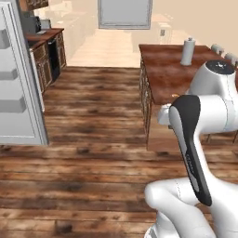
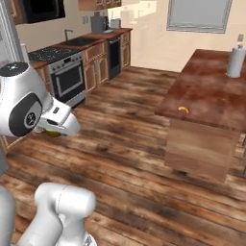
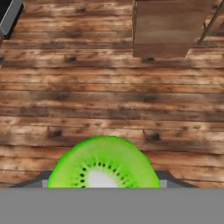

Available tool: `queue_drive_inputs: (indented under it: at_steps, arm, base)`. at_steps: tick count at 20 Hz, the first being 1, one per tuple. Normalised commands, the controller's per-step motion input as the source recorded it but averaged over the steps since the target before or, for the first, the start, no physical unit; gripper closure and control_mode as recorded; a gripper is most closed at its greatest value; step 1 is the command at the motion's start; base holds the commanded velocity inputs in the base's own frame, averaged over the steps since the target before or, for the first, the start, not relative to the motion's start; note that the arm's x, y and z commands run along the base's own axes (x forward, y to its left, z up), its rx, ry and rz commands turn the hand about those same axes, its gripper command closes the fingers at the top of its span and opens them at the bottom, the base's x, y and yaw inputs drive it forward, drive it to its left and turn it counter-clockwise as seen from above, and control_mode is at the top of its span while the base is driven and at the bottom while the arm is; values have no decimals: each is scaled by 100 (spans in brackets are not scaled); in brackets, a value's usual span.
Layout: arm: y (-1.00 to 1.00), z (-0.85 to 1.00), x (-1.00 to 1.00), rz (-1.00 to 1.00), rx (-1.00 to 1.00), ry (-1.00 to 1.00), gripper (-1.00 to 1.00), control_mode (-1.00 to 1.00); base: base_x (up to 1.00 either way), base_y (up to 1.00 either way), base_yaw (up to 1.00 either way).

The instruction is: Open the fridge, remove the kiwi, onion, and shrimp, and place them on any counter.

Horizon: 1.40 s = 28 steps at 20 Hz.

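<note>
While the arm rises from the lower right of the left base view, its white links bend upward, a dark-banded forearm running diagonally from the lower right to mid-right and a round dark-capped joint at the right edge. Behind it, in the upper right, stands the surface [image 1: 162,76], its reddish-brown top carrying a pale upright roll [image 1: 187,51] near the far end. At the left edge the fridge [image 1: 18,93] shows its open light-grey door with shelf bins. Wooden floor [image 1: 93,158] fills the middle.

From the right base view, the arm climbs out of the lower left, with a big round joint at the left edge and the wrist reaching right at mid-left. The end effector [image 2: 54,130] sits under that wrist, and a sliver of the lime-green kiwi [image 2: 52,132] peeps out beneath it, above the floor and well apart from the surface. On the near part of the surface top, right of centre, lies the orange shrimp [image 2: 183,110]. A stove [image 2: 65,72] and wooden cabinets line the upper left.

Looking down along the hand view, the kiwi sits at the bottom centre, cut face up, gripped between the end effector's fingers, whose tips are mostly hidden. Floor planks spread above it, and the surface's wooden base stands at the upper right.
</note>
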Motion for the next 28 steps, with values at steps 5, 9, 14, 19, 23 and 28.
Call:
queue_drive_inputs:
  at_steps: [5, 9, 14, 19, 23, 28]
  arm:
    - [0, 0, 0, 0, 0, 0, 100, 100]
    - [0, 0, 0, 0, 0, 0, 100, 100]
    - [0, 0, 0, 0, 0, 0, 100, 100]
    - [0, 0, 0, 0, 0, 0, 100, 100]
    - [0, 0, 0, 0, 0, 0, 100, 100]
    - [0, 0, 0, 0, 0, 0, 100, 100]
  base:
    - [35, -83, -20]
    - [40, -83, -19]
    - [53, -79, -15]
    - [64, -53, -11]
    - [66, -17, -5]
    - [55, 0, 0]
